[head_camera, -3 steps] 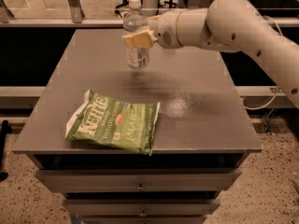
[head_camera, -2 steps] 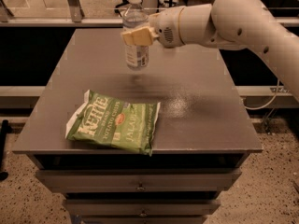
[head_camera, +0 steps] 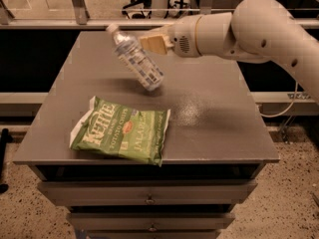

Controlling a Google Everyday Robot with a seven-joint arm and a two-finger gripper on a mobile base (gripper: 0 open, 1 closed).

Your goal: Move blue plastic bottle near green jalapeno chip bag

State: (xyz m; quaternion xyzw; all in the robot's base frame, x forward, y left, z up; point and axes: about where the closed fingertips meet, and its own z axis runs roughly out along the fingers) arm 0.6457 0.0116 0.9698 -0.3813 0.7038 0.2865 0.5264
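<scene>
The blue plastic bottle (head_camera: 135, 58) leans steeply over the middle of the table, white cap up and to the left, base low near the tabletop. My gripper (head_camera: 148, 43) is just right of the bottle's upper half, at the end of the arm that reaches in from the right. It is open, and the bottle lies outside its tan fingers (head_camera: 158, 44), touching or nearly touching their tips. The green jalapeno chip bag (head_camera: 121, 129) lies flat at the front left of the table, a short gap in front of the bottle's base.
The grey table (head_camera: 214, 118) has drawers below its front edge. A metal rail and frame posts (head_camera: 79, 4) run behind the far edge. The arm's large white forearm (head_camera: 259, 29) hangs over the table's back right.
The bottle was upright in the gripper near the back of the table. Now it is tipped over to the left, lower, and out of the fingers.
</scene>
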